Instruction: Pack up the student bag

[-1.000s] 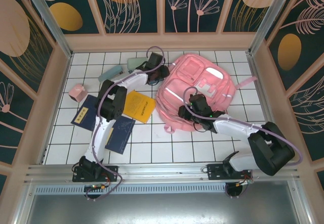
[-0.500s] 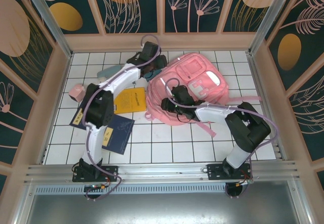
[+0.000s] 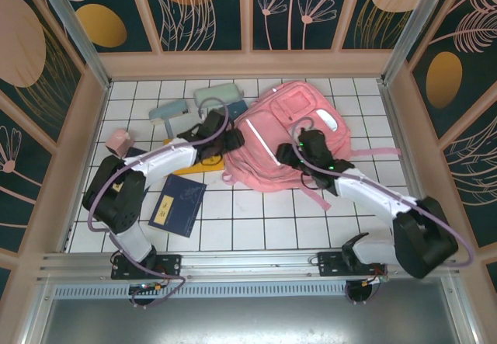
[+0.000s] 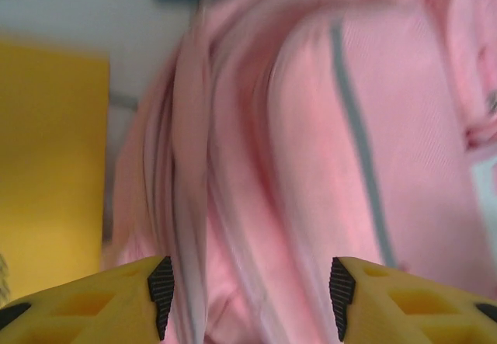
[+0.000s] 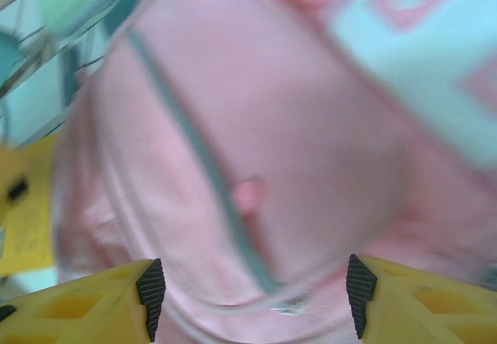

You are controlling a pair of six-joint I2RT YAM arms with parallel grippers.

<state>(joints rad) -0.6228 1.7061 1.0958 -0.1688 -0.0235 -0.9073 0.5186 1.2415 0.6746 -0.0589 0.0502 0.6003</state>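
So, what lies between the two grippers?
The student bag: in the top view its pink fabric fills the stretch from the left gripper to the right gripper.

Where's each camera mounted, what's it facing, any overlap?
Top external: above, behind the bases, looking down on table and student bag; left arm, right arm show.
Left wrist: on the left arm, facing the bag's edge and yellow book; left jaws open, below.
Right wrist: on the right arm, facing the bag's front; right jaws open, below.
Shared: both wrist views catch the bag's grey stripe.

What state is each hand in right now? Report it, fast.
Left hand: open, holding nothing, facing the student bag.
Right hand: open, holding nothing, over the same bag.
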